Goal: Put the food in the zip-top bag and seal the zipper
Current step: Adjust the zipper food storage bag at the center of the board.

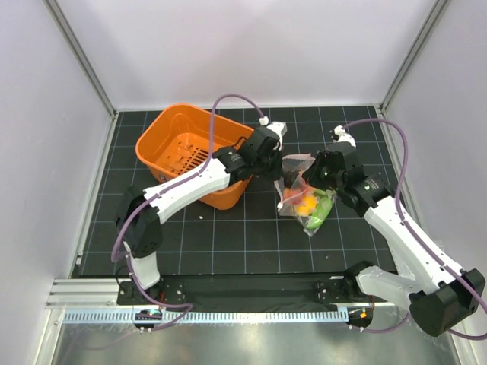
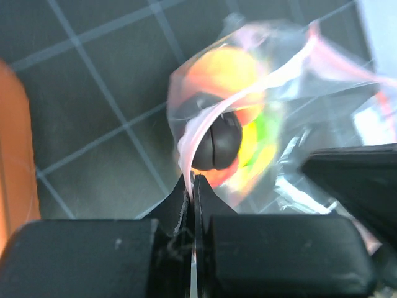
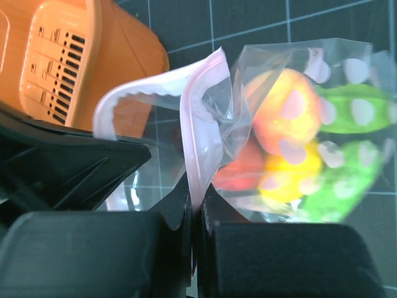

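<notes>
The clear zip-top bag (image 1: 306,199) hangs over the black mat between both arms, with the food (image 1: 312,204) inside: a peach-orange ball (image 3: 282,112), a yellow-orange fruit (image 3: 288,174), green pieces (image 3: 347,112) and a dark purple one (image 2: 217,146). My left gripper (image 2: 193,181) is shut on the pink zipper strip (image 2: 195,133) at the bag's mouth. My right gripper (image 3: 197,186) is shut on the same zipper strip (image 3: 201,118) a little further along. Both grippers meet at the bag's mouth (image 1: 293,171), which is lifted and crumpled.
An orange plastic basket (image 1: 190,148) stands just left of the bag, under the left arm; its wall shows in the right wrist view (image 3: 68,56). White walls enclose the mat on three sides. A metal rail runs along the near edge.
</notes>
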You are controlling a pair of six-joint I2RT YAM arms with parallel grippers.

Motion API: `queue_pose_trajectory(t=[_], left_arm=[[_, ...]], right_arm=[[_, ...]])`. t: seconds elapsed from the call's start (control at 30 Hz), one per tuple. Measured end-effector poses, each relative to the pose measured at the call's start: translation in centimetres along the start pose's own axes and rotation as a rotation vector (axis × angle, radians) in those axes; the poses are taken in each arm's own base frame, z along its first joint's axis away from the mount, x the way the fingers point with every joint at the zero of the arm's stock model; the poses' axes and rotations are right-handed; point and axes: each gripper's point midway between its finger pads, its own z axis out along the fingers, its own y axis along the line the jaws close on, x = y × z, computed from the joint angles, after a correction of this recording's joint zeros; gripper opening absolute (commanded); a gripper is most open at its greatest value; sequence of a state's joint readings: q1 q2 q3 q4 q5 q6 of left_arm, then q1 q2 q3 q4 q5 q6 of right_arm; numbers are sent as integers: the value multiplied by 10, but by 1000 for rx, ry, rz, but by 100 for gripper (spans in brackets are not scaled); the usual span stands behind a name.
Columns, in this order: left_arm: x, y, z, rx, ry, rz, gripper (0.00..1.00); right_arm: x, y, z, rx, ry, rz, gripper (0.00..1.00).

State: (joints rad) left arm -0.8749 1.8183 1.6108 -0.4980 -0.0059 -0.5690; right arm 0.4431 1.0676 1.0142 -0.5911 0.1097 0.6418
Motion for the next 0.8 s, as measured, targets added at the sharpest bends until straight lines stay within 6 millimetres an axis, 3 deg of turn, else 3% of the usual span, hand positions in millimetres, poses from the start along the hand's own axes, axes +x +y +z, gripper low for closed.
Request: queue_pose_trajectory(t=[0.13, 0.2, 0.33, 0.43, 0.63, 0.8], left_arm=[[-12, -34, -4, 41, -90, 64, 0], [3, -60, -2, 88, -124, 131, 0], [64, -124, -8, 222, -79, 260, 0], [75, -147, -17, 287, -70, 244, 0], [51, -144, -50, 258, -99, 263, 0], [21, -110, -90, 120, -201, 300, 0]], right_arm=[[-7, -7, -14, 24, -42, -3, 1], [-11, -13, -27, 43, -76, -3, 1], [-16, -17, -52, 16, -138, -1, 1], [-18, -22, -67, 28, -158, -20, 1], [-48, 14, -78, -102, -227, -16, 2], [-51, 35, -73, -198, -226, -36, 1]])
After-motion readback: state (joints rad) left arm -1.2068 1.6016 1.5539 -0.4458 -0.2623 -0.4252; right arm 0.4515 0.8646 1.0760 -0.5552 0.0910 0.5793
